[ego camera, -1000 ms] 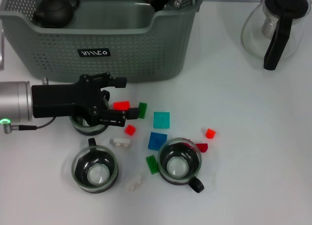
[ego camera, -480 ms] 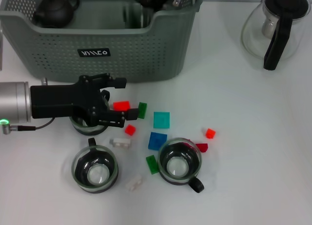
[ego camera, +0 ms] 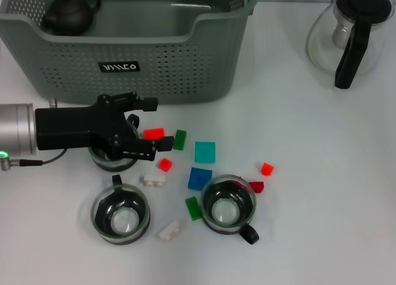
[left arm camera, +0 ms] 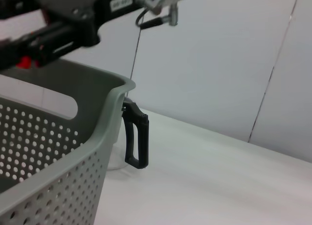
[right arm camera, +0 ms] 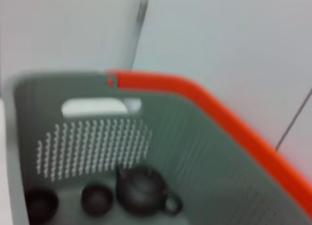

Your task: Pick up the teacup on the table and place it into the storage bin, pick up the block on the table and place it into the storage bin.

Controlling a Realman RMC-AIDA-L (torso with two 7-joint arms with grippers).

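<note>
The storage bin (ego camera: 185,62) already holds a dark teapot (ego camera: 69,13) and, in the right wrist view, two small dark cups (right arm camera: 96,199). On the table, two glass teacups (ego camera: 121,216) stand free; a third teacup (ego camera: 106,159) sits under the left gripper (ego camera: 141,129), whose fingers are spread over it and the red block (ego camera: 154,134) (not gripping either). Many coloured blocks lie scattered, so I judge most work remains. The right gripper is above the bin.

Grey-green perforated storage bin (ego camera: 185,68), black teapot (ego camera: 69,13), red block (ego camera: 154,134), blue block (ego camera: 199,178)
</note>
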